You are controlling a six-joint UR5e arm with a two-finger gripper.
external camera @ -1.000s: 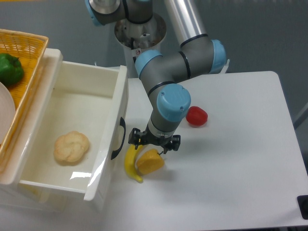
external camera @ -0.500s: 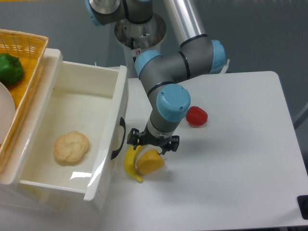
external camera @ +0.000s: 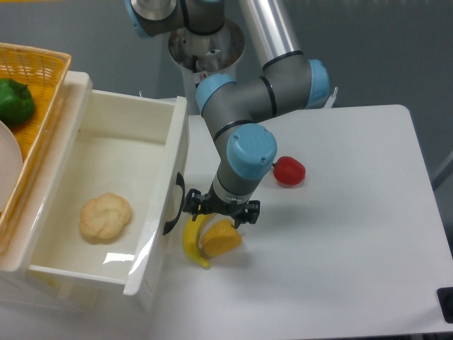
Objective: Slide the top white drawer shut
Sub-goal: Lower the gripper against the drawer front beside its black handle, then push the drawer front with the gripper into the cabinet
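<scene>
We see the top white drawer (external camera: 106, 205) pulled well out of its cabinet toward the right, its open box taking up the left half of the view and its panelled front edge standing over the white table (external camera: 340, 234). The black curved handle (external camera: 174, 204) sits on that front face, looking toward the arm. Inside the drawer a pale bread roll (external camera: 105, 216) lies on the floor, left of centre, apart from the walls. The gripper (external camera: 221, 210) hangs low just to the right of the handle, close to it but with a sliver of table showing between them; from this angle we cannot tell whether its fingers are spread or shut, and nothing seems to be held. Right below the gripper a yellow banana (external camera: 191, 241) lies beside the drawer front, with an orange-yellow fruit piece (external camera: 221, 239) resting against it. A red pepper-like fruit (external camera: 289, 171) sits further right, well apart from the drawer. To the right of these the tabletop runs bare to its edge. At far left a woven yellow basket (external camera: 42, 67) holds a green pepper (external camera: 14, 101)
</scene>
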